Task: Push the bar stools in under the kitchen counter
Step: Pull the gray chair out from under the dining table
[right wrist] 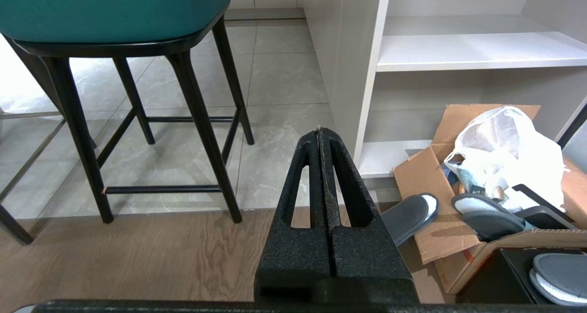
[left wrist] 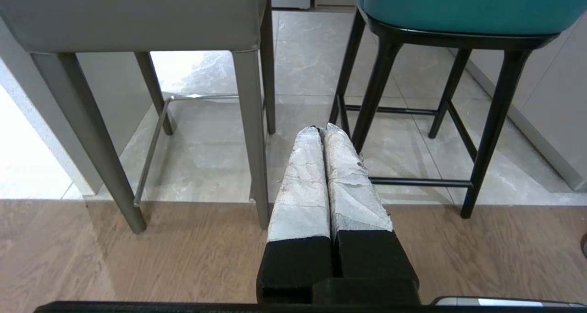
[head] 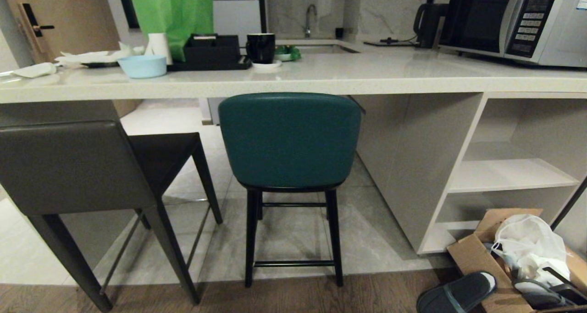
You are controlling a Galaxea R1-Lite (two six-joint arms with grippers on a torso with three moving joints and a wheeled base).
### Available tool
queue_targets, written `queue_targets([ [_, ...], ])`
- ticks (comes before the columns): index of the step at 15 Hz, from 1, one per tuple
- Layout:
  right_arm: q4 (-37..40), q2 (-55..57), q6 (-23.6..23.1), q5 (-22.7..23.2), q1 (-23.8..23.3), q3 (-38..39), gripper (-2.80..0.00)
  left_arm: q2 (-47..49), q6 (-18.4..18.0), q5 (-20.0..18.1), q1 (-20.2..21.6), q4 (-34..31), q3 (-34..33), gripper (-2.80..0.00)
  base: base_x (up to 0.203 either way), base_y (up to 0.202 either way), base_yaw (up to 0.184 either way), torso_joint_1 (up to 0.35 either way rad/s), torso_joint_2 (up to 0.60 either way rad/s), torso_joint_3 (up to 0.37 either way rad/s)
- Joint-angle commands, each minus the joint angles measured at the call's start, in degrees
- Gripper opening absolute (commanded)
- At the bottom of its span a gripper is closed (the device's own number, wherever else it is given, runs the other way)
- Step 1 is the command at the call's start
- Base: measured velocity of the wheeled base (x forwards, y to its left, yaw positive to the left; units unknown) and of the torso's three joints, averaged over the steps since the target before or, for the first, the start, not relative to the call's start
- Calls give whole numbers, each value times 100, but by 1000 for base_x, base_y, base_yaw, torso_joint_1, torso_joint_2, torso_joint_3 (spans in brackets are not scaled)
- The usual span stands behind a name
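A teal bar stool [head: 289, 139] with a curved padded back and black legs stands in front of the kitchen counter [head: 293, 81], its back toward me. To its left a dark grey, square-backed bar stool [head: 69, 166] stands angled, further out from the counter. Neither arm shows in the head view. My left gripper [left wrist: 323, 129], fingers wrapped in white tape, is shut and empty, low over the floor between the grey stool's leg [left wrist: 250, 134] and the teal stool's legs [left wrist: 371, 93]. My right gripper [right wrist: 319, 130] is shut and empty, right of the teal stool [right wrist: 110, 10].
Open shelf cubbies [head: 513, 175] fill the counter's right end. A cardboard box [head: 477, 258] with a white bag and slippers [head: 456, 292] lies on the floor at the right. On the counter stand a blue bowl [head: 142, 65], a black mug [head: 260, 47], a green bag and a microwave [head: 513, 19].
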State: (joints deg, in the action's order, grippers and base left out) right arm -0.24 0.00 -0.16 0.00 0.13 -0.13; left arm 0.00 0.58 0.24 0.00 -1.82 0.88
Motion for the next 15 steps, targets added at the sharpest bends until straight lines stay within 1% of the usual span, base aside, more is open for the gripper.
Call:
queue_targets([
  [1, -2, 9, -1, 0, 4, -2, -280, 9, 4, 2, 0, -3, 0, -280, 0, 0, 0, 0, 0, 0],
  [13, -2, 9, -1, 0, 4, 5, -280, 9, 4, 2, 0, -3, 0, -280, 0, 0, 0, 0, 0, 0],
  [15, -2, 9, -1, 0, -4, 1, -280, 9, 4, 2, 0, -3, 0, -280, -8, 75, 4, 1, 2, 4],
])
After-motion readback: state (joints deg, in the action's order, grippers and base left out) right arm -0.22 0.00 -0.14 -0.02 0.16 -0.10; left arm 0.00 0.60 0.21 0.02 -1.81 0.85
